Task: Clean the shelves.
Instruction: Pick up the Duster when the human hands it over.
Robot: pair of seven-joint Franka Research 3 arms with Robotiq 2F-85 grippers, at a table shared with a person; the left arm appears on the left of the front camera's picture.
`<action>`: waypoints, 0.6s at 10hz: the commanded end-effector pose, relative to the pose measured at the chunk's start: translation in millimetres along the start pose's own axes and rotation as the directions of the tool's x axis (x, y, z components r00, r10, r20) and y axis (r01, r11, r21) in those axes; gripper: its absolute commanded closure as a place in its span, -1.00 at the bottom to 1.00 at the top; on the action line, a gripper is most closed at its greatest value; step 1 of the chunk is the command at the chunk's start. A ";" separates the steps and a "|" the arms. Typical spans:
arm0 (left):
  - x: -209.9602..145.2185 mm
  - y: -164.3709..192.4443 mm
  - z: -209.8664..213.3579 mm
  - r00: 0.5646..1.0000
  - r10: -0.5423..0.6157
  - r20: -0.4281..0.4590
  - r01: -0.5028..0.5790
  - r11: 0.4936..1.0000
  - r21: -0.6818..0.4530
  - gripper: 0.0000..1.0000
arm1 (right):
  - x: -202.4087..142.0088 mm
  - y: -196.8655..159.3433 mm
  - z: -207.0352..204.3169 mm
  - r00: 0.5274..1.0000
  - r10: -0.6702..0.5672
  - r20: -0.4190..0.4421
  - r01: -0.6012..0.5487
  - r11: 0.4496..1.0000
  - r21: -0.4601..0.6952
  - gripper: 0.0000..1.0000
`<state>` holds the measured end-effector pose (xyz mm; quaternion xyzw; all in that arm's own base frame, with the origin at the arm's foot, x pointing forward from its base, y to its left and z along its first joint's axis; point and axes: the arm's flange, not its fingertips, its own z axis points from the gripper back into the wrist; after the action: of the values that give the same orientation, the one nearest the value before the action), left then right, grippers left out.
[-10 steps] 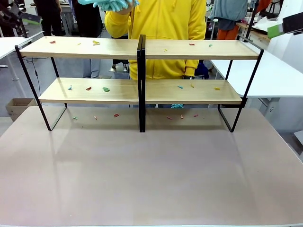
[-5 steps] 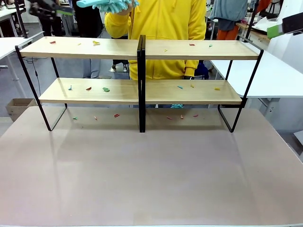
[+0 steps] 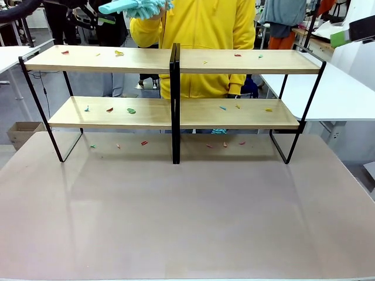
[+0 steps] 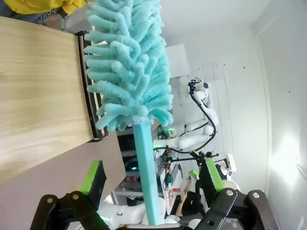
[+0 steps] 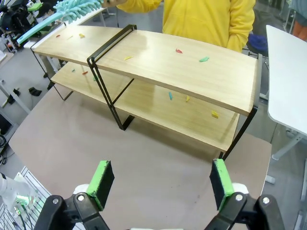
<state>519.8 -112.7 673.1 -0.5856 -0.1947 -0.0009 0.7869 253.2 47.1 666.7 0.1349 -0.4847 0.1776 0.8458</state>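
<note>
Shelves (image 3: pixel 234 61) stand at the far side of the worktop (image 3: pixel 187 222), both light boards dotted with small coloured scraps, e.g. a green one on the lower board (image 3: pixel 131 110) and a yellow one on the upper (image 3: pixel 119 52); more scraps (image 3: pixel 144 142) lie on the worktop under the lower board. Nothing swept yet, by the look of it. A person in a yellow top (image 3: pixel 199 35) stands behind the centre post holding a fluffy turquoise duster (image 3: pixel 137 7) above the top board, handle pointing toward the robot's left. Change over the last second: the left arm has swung in from the far left edge of the front view and now sits right at the handle's free end. In the left wrist view the left fingers (image 4: pixel 91 175) stand wide apart with the handle (image 4: pixel 146 177) running down the gap between them, no pad seen touching it. This reads as a handover about to happen: the handle is lined up and the next move is likely to close on it, then carry the duster to the boards. Right fingers (image 5: pixel 101 184) also stand apart, empty, high above the worktop and looking down on the shelves' right end.
</note>
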 end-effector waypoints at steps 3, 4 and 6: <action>-2.5 -2.1 -4.7 1.000 0.020 -0.012 -0.020 0.998 -0.055 0.17 | 0.1 -1.7 0.3 1.000 0.016 0.002 -0.016 1.000 0.003 -1.00; -2.6 -0.2 -7.2 1.000 0.020 -0.023 -0.021 0.999 -0.045 0.15 | 0.1 -1.7 0.3 1.000 0.016 0.002 -0.016 1.000 0.003 -1.00; -3.6 1.1 -9.5 1.000 0.014 -0.022 -0.015 0.999 -0.031 1.00 | 0.1 -1.7 0.3 1.000 0.016 0.002 -0.016 1.000 0.003 -1.00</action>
<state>520.6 -120.6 669.0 -0.5976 -0.1832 -0.0013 0.7806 253.2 47.1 666.7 0.1349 -0.4847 0.1776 0.8458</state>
